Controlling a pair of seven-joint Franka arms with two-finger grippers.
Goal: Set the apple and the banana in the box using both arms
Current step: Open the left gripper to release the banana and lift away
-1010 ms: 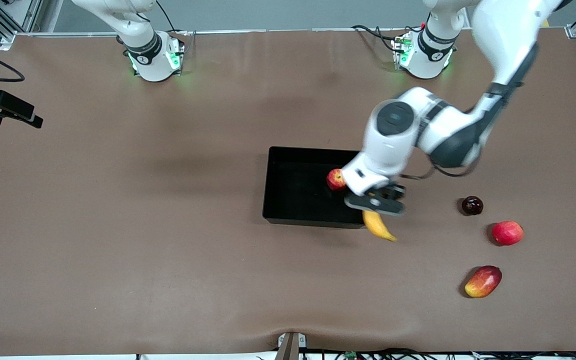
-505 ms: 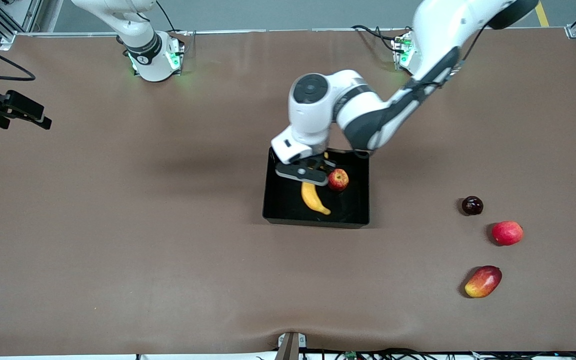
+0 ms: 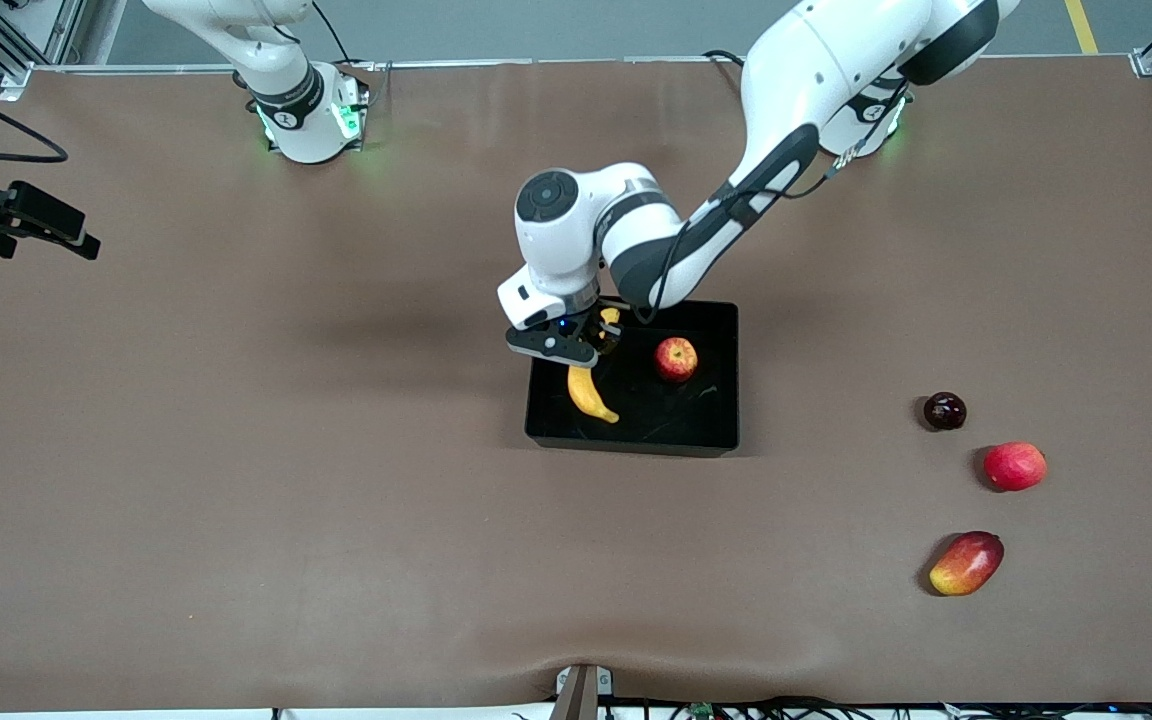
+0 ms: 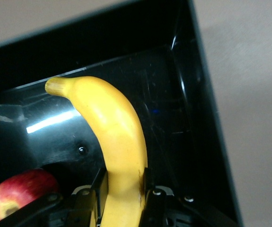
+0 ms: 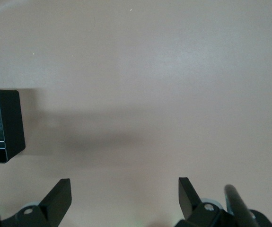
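Note:
The black box [image 3: 636, 445] sits mid-table. The red apple [image 3: 676, 358] lies inside it, toward the left arm's end. My left gripper [image 3: 581, 350] is shut on the yellow banana [image 3: 591, 395] and holds it over the box's end toward the right arm. In the left wrist view the banana [image 4: 117, 132] is clamped between the fingers of the left gripper [image 4: 124, 182], with the apple [image 4: 17, 189] beside it and the box wall [image 4: 206, 94] close by. My right gripper [image 5: 125, 189] is open and empty over bare table at the right arm's end [image 3: 76, 240]; a box corner [image 5: 5, 123] shows.
Toward the left arm's end of the table lie a dark plum-like fruit [image 3: 944, 411], a plain pinkish-red round fruit [image 3: 1014, 466] and an oblong red-and-yellow mango-like fruit [image 3: 966, 563], each nearer the front camera than the one before.
My left gripper has carried the banana from over the box's corner at the left arm's end across the box to its end toward the right arm. The apple has stayed in the box.

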